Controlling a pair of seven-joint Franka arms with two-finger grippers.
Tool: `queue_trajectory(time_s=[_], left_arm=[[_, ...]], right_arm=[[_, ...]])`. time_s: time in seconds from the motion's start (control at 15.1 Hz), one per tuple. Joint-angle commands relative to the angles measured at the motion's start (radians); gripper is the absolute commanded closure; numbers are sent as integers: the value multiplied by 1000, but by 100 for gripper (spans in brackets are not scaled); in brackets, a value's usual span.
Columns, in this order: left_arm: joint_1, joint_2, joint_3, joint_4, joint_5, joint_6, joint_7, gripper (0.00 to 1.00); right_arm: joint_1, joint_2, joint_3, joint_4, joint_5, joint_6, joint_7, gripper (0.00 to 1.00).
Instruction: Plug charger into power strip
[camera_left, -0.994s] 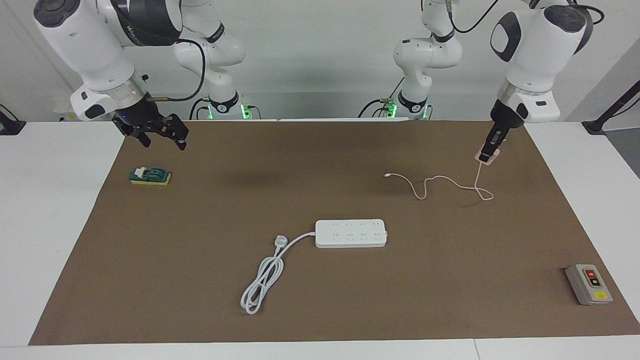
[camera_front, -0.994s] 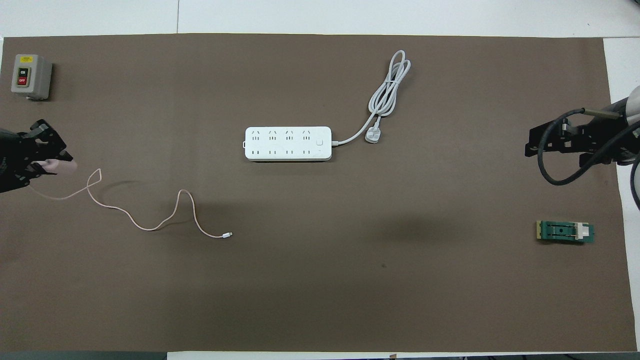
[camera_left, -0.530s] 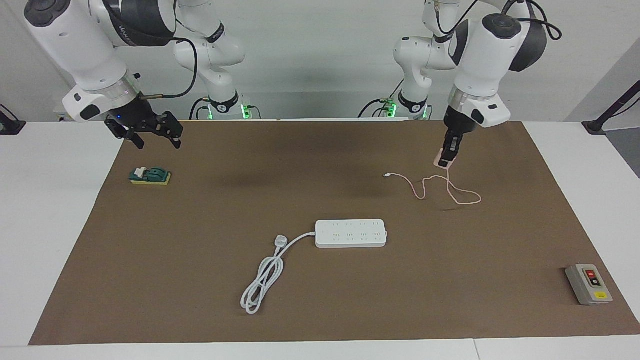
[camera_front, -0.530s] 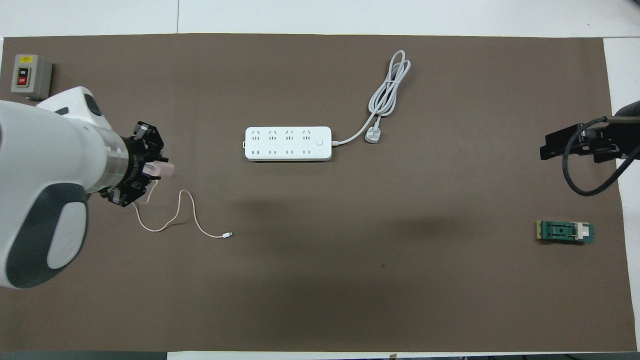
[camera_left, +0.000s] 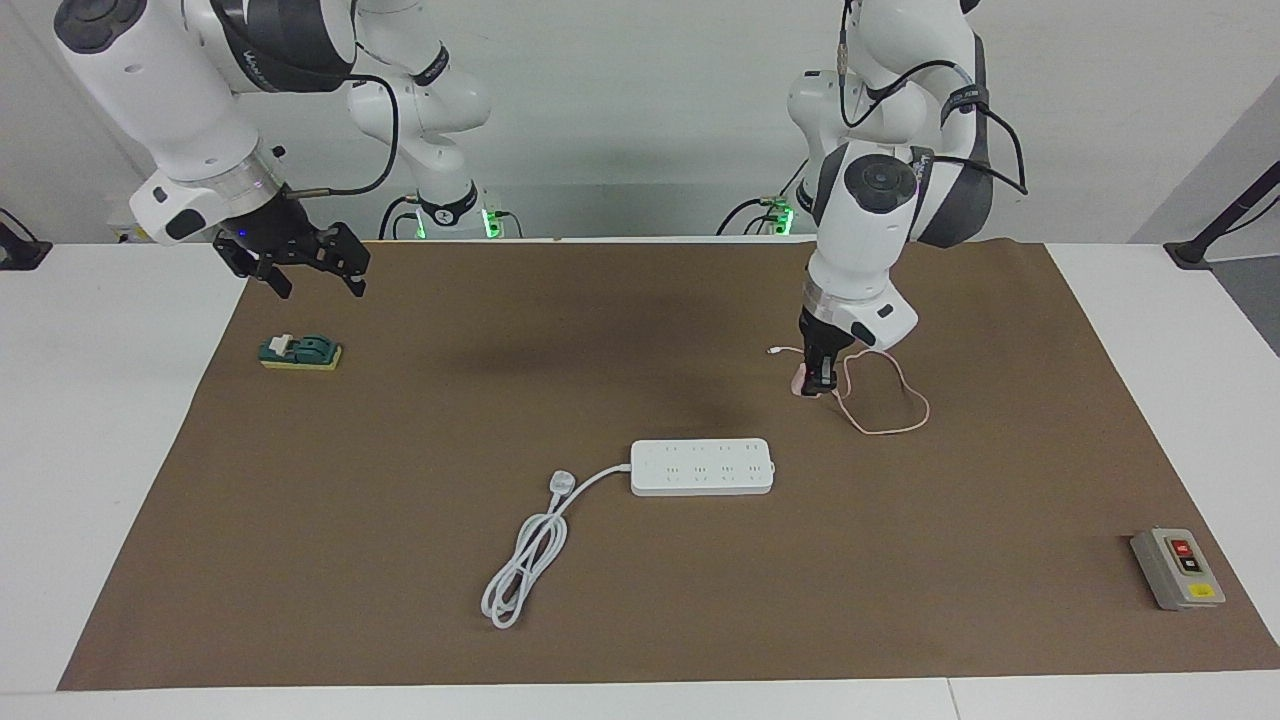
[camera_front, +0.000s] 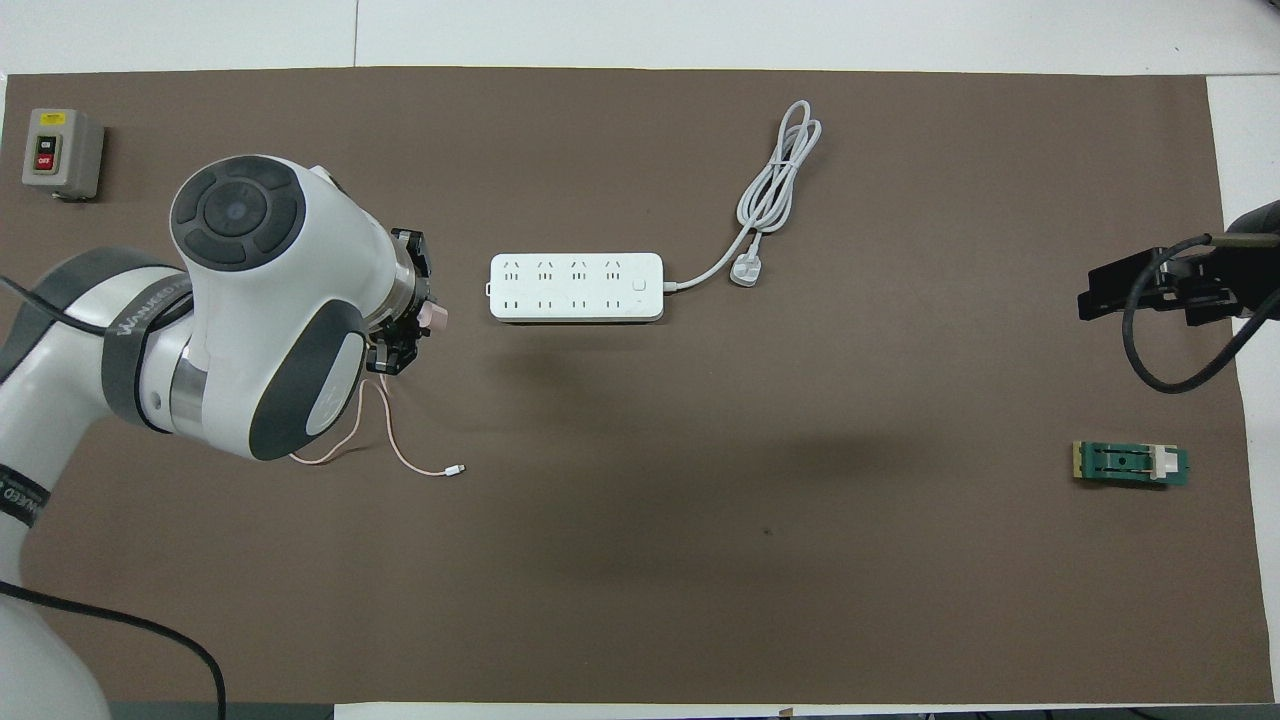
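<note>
The left gripper (camera_left: 818, 385) is clamped on the pink charger (camera_left: 803, 382), held in the air over the brown mat (camera_left: 400, 420), at the end of the white power strip (camera_left: 702, 466) toward the left arm's side; not plugged yet. Its thin cable (camera_left: 885, 405) loops on the mat w/ the connector (camera_front: 457, 469) lying free. In the overhead view the left arm covers part of the cable. The right gripper (camera_left: 318, 272) has its fingers apart, waiting over the mat's edge near the green and yellow block (camera_left: 300, 352). The strip's cord is coiled beside its plug (camera_left: 562, 484). A grey button box (camera_left: 1177, 568) sits at a mat corner, well apart.
</note>
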Motion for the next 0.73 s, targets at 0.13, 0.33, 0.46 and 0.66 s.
queue_trajectory(time_s=[0.13, 0.33, 0.46, 0.66], left_arm=[[-41, 180, 18, 195, 23, -69, -56, 100], [-43, 260, 15, 300, 50, -110, -122, 100], [-59, 259, 15, 299, 52, -106, -169, 100], [-60, 260, 15, 291, 52, -97, -188, 100]], right_arm=[[-9, -11, 8, -2, -13, -11, -24, 0], [-9, -11, 8, -2, -13, -13, -24, 0], [-9, -11, 8, -2, -13, -13, -24, 0], [-9, -11, 8, -2, -13, -13, -24, 0]])
